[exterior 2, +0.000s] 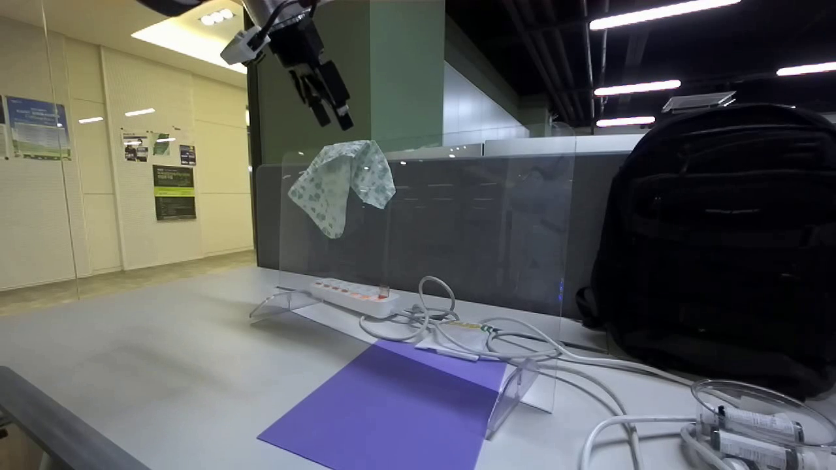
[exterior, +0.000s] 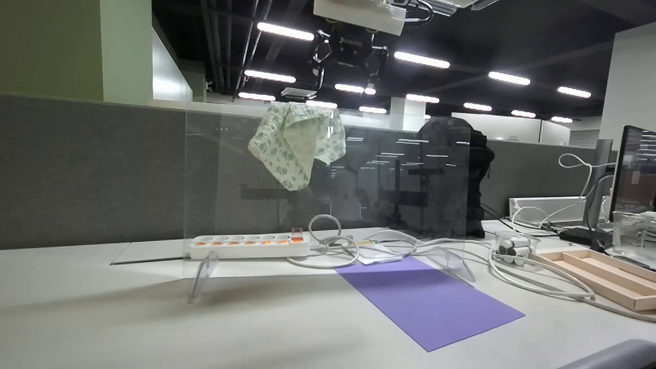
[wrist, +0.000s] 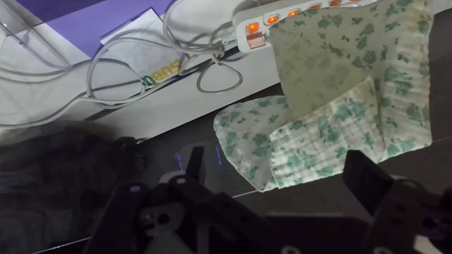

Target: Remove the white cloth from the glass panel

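The white cloth with green leaf prints hangs draped over the top edge of the clear panel; the cloth shows in both exterior views [exterior: 294, 146] [exterior 2: 336, 186] and in the wrist view [wrist: 325, 141]. The transparent panel [exterior: 400, 205] [exterior 2: 483, 222] stands upright on the desk on clear feet. My gripper [exterior: 344, 86] [exterior 2: 334, 119] is above the panel's top edge and the cloth, apart from both, pointing down. In the wrist view the gripper's fingers [wrist: 275, 155] are wide apart with nothing between them. The cloth's folded top lies beyond the fingertips, toward the right finger.
A white power strip [exterior: 251, 249] [exterior 2: 356, 298] and looped cables [exterior: 333, 251] lie by the panel's base. A purple sheet [exterior: 430, 302] lies under the panel. A black backpack [exterior 2: 718, 248] stands behind its end. A wooden tray [exterior: 605, 277] and monitor [exterior: 635, 169] are at the side.
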Available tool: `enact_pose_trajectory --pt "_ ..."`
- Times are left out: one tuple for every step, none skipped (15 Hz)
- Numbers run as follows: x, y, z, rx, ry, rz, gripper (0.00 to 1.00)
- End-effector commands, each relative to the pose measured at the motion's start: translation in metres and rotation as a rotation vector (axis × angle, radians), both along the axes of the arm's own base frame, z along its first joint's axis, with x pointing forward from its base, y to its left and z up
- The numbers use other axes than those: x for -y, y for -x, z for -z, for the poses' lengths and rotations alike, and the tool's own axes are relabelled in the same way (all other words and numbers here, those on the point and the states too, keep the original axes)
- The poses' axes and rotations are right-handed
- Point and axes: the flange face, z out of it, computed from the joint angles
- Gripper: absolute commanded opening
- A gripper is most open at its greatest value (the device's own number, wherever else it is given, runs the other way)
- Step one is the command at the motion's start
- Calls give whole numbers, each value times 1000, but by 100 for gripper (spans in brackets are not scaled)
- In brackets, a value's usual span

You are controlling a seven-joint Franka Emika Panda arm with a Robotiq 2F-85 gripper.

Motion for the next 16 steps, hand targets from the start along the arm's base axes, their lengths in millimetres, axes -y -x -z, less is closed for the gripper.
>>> enact_pose_trajectory --pt "-4 -19 3 13 -46 -52 100" --pt "-4 -23 5 11 -51 -65 100" --pt "-4 -27 8 7 -54 -77 100" --pt "-3 -30 10 4 -56 -86 100" --pt "-2 -33 12 1 -54 -93 100" --pt "-1 -36 13 -1 -55 -98 100" --pt "1 -39 15 -1 -50 -99 100" --pt "3 -42 16 0 -47 -102 100" --pt "6 -45 18 1 -45 -102 100" --pt "7 -48 19 1 -44 -102 100" --pt "9 -51 20 4 -44 -100 100" --pt "11 -53 22 4 -45 -99 100" --pt "12 -55 24 2 -45 -98 96" --pt "11 -56 24 2 -45 -99 74" --pt "10 -57 26 1 -46 -102 72" --pt "10 -58 27 1 -46 -105 70"
